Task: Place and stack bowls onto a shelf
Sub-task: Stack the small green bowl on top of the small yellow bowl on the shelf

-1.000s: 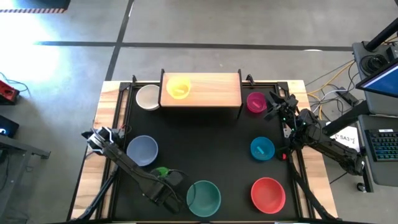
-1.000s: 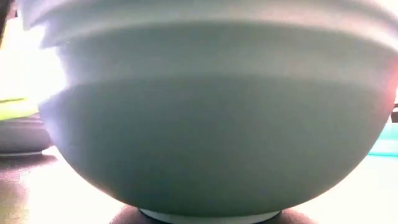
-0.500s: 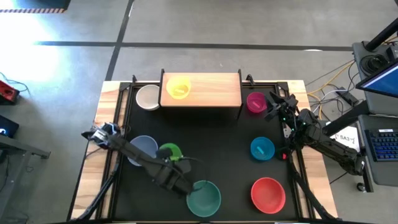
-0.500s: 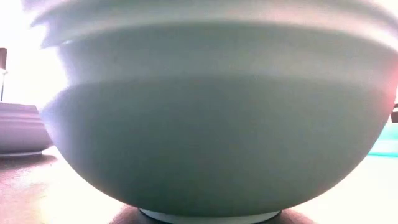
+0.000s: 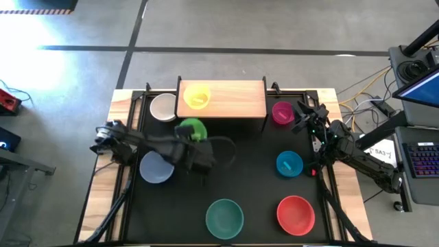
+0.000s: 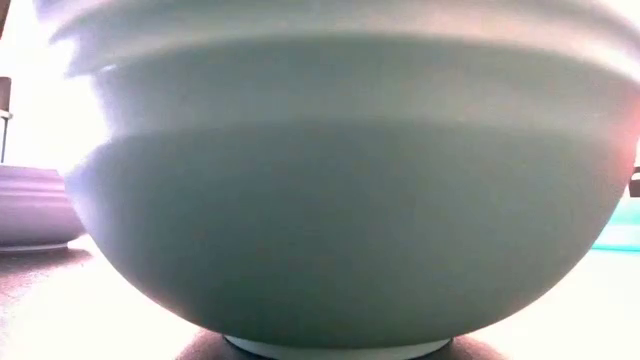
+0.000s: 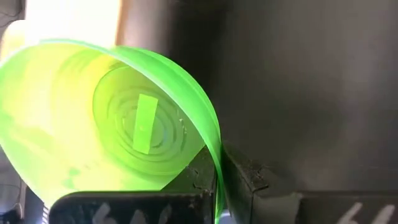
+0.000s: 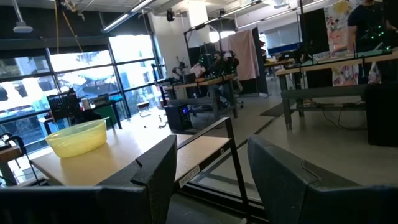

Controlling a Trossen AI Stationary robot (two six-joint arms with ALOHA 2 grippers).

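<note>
My left gripper (image 5: 194, 141) is shut on a small green bowl (image 5: 191, 130), over the black table just in front of the wooden shelf (image 5: 233, 103). A yellow bowl (image 5: 197, 96) stands on the shelf's left end. On the table stand a white bowl (image 5: 163, 107), a lavender-blue bowl (image 5: 156, 167), a large teal bowl (image 5: 224, 217), a red bowl (image 5: 295, 214), a small blue bowl (image 5: 289, 164) and a magenta bowl (image 5: 282, 112). My right gripper (image 8: 208, 168) waits open at the far right, beside the magenta bowl. My left gripper pinches the green bowl's rim (image 7: 216, 163) and wall between its two fingers, one finger (image 7: 124, 208) inside the bowl and the other (image 7: 292, 199) outside. The bowl juts out beyond the fingertips, its inside turned toward the wrist camera, clear of the table.
The teal bowl (image 6: 340, 200) fills the low view, with the lavender-blue bowl (image 6: 30, 205) beside it. The shelf's black legs (image 5: 265, 123) stand at its corners. Bare table lies in the middle, between the shelf and the teal bowl. Cables and a laptop lie beyond the right edge.
My left gripper has carried the green bowl up from the near edge toward the far edge, past the lavender-blue bowl, to just before the shelf. The wrist has rolled on the way. The gripper has stayed shut on the bowl.
</note>
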